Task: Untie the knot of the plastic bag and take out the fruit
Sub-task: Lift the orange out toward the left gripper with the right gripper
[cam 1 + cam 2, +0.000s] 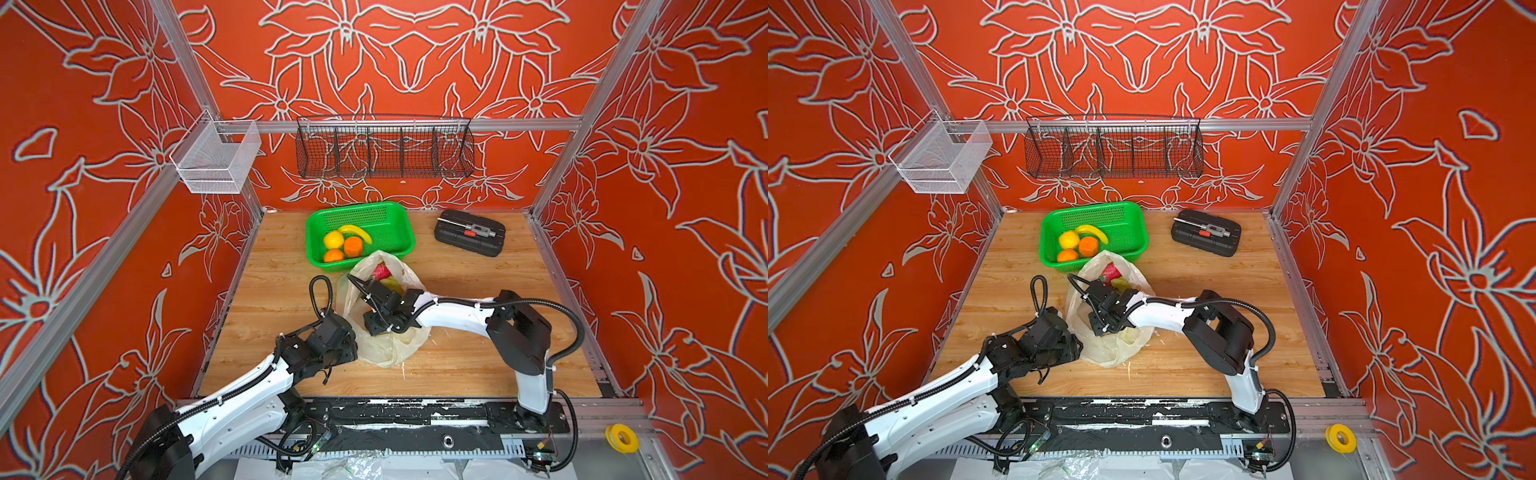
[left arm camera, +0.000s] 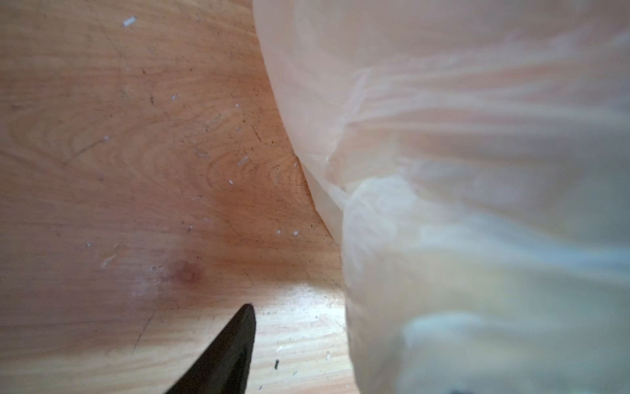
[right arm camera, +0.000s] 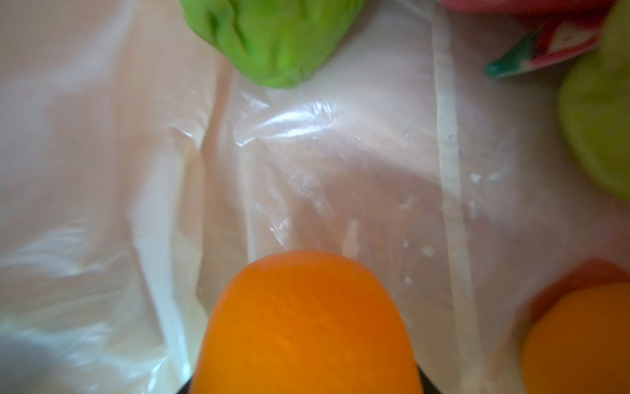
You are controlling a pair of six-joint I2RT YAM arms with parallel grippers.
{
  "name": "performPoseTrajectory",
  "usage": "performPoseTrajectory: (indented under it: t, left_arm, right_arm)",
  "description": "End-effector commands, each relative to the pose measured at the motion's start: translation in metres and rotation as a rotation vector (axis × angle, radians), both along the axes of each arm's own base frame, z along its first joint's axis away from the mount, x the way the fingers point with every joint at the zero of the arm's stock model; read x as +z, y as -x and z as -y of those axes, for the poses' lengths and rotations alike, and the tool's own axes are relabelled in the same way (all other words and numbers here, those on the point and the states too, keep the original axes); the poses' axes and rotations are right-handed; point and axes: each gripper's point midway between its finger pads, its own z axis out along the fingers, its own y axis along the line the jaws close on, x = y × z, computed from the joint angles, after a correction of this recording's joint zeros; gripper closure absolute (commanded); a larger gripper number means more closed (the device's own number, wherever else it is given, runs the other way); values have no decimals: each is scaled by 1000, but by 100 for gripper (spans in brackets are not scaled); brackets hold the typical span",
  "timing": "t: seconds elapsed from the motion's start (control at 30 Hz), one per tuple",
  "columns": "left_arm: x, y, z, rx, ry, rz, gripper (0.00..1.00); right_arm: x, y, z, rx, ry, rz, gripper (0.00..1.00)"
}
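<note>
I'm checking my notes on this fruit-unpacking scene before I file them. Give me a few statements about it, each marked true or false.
1. The green basket holds a banana, a lemon and two oranges. True.
2. The plastic bag is tied shut. False: its mouth gapes open and the right gripper reaches into it.
3. An orange lies inside the bag, close before the right wrist camera. True.
4. The black tool case sits in the green basket. False: it lies on the table, apart from the basket, at the back right.
5. A bumpy green fruit lies in the bag too. True.
</note>
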Motion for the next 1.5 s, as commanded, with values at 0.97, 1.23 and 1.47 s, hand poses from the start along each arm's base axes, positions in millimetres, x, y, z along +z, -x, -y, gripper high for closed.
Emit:
performPoseTrajectory:
  t: [0.97,1.23,1.47]
  left_arm:
    - [238,-44,63,-506,66,1010,17]
    - [247,-33,102,-880,-108,1289,12]
    - [243,-24,129,-1142,-184,1400,11]
  right_arm:
    - [180,-18,95,-282,-724,36,53]
    - [181,-14,109,-290,-813,-30,53]
    - [191,-4,109,-239,-854,-38,54]
